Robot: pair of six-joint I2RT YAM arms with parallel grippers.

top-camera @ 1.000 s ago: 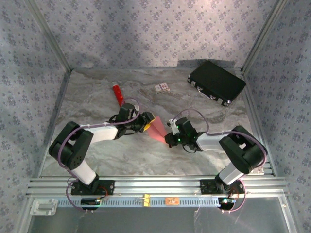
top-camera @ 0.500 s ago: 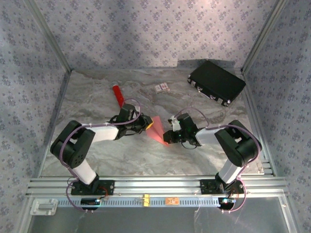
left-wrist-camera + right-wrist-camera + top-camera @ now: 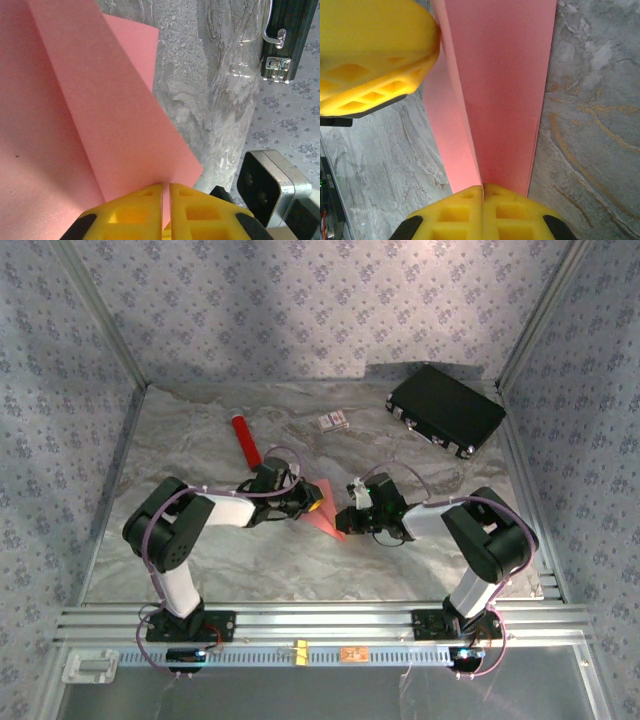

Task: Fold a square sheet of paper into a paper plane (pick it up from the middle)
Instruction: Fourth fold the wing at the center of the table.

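My right claw (image 3: 482,190) pinches the square sheet of paper (image 3: 115,125), my left claw is slightly open at it; I'd align edges before creasing.

Square sheet of paper (image 3: 115,130) partly beyond the left wrist view's edges; black case (image 3: 292,30) likewise, at right.

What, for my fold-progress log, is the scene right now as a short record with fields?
paper: sheet of paper, pink-red, partly folded, between both grippers
left gripper: slightly open at the sheet of paper's edge
right gripper: shut on the sheet of paper at its crease
table: grey marble
far side: black case at right, red cylinder at left, small card between them
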